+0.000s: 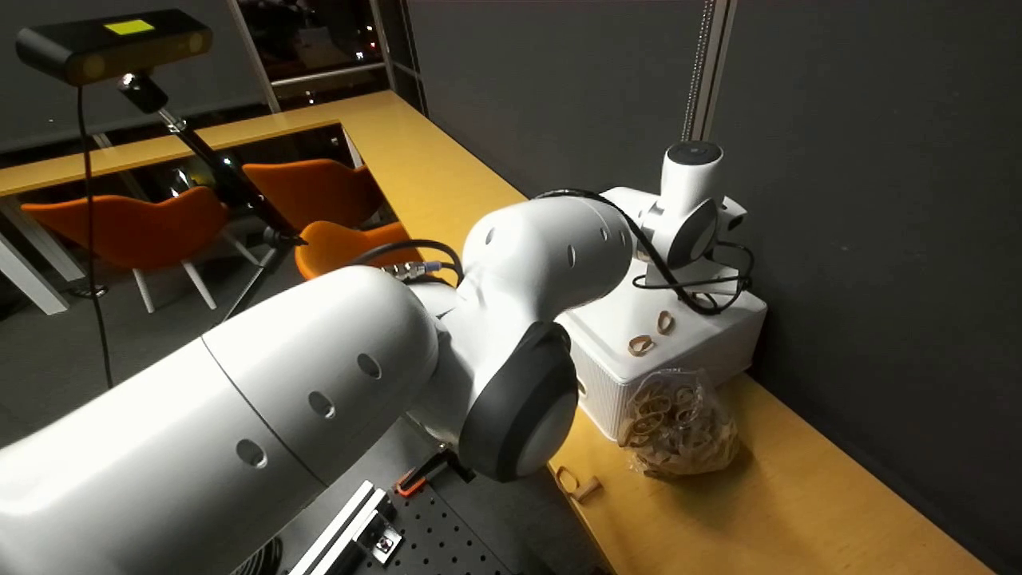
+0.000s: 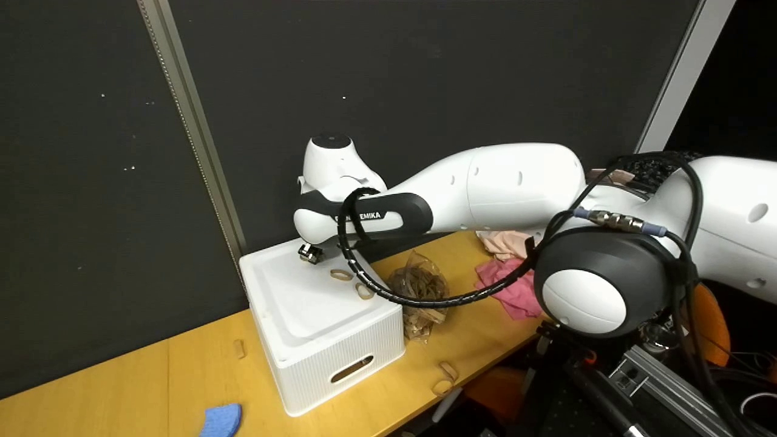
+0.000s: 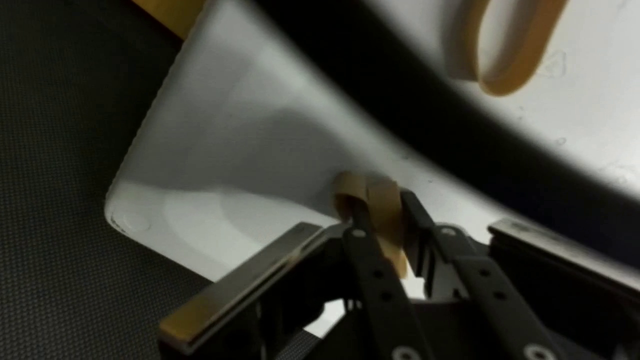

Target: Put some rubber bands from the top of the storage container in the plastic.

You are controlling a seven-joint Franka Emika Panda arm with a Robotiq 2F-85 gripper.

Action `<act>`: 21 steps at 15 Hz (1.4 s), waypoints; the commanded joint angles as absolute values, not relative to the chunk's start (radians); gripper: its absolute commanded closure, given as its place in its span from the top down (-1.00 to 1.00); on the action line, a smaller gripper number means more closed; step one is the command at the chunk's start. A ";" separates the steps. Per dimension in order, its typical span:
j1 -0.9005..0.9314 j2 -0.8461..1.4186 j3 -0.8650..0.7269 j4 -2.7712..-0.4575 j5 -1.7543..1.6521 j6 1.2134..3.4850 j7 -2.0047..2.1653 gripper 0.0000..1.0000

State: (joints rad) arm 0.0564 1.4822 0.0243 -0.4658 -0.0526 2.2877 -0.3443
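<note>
The white storage container (image 1: 599,383) stands on the table against the dark wall; it also shows in an exterior view (image 2: 328,358). Two tan rubber bands lie on its lid, one (image 2: 341,275) nearer the gripper and one (image 2: 364,291) nearer the edge. The clear plastic bag (image 1: 679,427), bulging with tan bands, sits beside the container; it also shows in an exterior view (image 2: 419,285). In the wrist view my gripper (image 3: 382,202) is low over the lid, its fingers closed on a rubber band (image 3: 386,210) that loops around one fingertip. Another band (image 3: 510,75) lies on the lid.
A black cable (image 3: 450,110) crosses the wrist view. Two bands (image 1: 587,489) lie at the table's front edge and one (image 2: 238,348) beside the container. A blue cloth (image 2: 220,420) and a pink cloth (image 2: 513,288) lie on the table. The dark wall (image 2: 273,121) is close behind.
</note>
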 commanded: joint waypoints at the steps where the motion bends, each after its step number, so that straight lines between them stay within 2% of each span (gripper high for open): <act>1: 0.067 1.503 0.012 -0.425 -0.068 2.283 -0.328 -1.00; 9: 0.087 1.429 -0.040 -0.471 -0.086 2.203 -0.194 -0.98; 21: 0.170 1.298 -0.084 -0.472 -0.108 1.799 0.141 -0.98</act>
State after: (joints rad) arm 0.1525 1.3514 -0.0669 -0.4520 -0.0994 1.8920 0.0473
